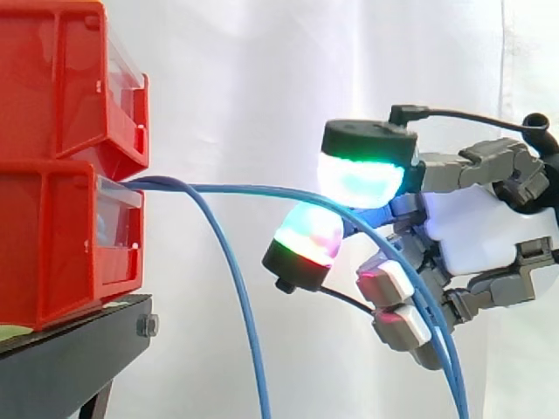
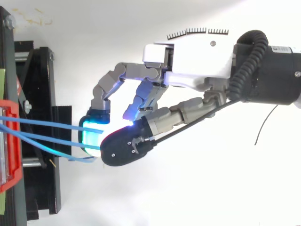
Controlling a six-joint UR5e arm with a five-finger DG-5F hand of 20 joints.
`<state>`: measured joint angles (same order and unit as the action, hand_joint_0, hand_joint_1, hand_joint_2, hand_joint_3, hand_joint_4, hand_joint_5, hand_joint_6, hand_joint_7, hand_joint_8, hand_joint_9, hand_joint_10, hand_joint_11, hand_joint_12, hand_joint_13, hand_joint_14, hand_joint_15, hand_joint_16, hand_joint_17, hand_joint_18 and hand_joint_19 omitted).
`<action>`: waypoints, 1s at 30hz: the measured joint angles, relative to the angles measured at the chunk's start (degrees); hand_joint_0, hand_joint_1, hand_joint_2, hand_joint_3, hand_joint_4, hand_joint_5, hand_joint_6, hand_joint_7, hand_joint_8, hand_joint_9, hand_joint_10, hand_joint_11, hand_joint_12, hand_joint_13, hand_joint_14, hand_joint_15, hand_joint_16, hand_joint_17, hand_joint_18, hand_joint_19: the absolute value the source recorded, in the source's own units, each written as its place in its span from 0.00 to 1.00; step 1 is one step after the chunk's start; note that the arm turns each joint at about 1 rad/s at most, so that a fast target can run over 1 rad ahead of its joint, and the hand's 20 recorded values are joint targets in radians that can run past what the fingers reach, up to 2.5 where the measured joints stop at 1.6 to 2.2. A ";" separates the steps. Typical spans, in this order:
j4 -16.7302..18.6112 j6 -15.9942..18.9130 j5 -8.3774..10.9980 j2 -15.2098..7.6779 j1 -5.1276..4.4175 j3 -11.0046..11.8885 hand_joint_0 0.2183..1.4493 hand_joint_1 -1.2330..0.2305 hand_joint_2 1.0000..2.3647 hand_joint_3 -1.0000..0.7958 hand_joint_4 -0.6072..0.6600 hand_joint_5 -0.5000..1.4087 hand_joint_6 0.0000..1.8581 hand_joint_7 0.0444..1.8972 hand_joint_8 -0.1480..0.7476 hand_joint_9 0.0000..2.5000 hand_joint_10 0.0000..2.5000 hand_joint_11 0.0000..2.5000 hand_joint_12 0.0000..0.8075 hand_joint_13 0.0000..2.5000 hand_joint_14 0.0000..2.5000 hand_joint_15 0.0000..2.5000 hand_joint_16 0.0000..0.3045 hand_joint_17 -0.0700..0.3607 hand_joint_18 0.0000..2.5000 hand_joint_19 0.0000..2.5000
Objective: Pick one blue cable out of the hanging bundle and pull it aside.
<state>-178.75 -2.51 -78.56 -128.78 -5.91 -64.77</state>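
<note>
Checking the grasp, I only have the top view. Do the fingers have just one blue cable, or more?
Observer: In the side view a blue cable runs nearly level from the red bins and passes between two glowing fingers of the hand.
Operator: Rest of the bundle?
Observer: One free blue cable hangs down in an arc between the bins and the hand, clear of the fingers.
Operator: Past the fingers?
Observer: The cable drops steeply in front of the palm to the lower edge. It looks like more than one strand there, so I can't confirm a single pick.

Black stand (image 1: pixel 68 365) carries stacked red bins (image 1: pixel 54 249).
</note>
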 measured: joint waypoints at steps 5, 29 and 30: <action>-0.02 -0.07 -0.02 0.19 0.01 0.00 0.42 0.25 0.01 0.35 0.37 0.16 0.51 0.44 0.46 0.44 0.01 0.32 0.44 0.42 0.01 0.30 0.15 0.40 0.39 0.29; -1.18 -5.60 0.32 1.87 0.98 0.01 0.29 0.51 0.01 0.35 0.47 0.16 0.50 0.41 0.49 0.45 0.01 0.32 0.46 0.41 0.01 0.32 0.16 0.42 0.36 0.32; -1.18 -5.72 0.32 1.87 1.02 0.01 0.29 0.49 0.01 0.36 0.47 0.16 0.50 0.41 0.49 0.45 0.01 0.32 0.46 0.41 0.01 0.32 0.16 0.42 0.36 0.32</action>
<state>-179.93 -8.23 -78.23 -126.91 -4.90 -64.77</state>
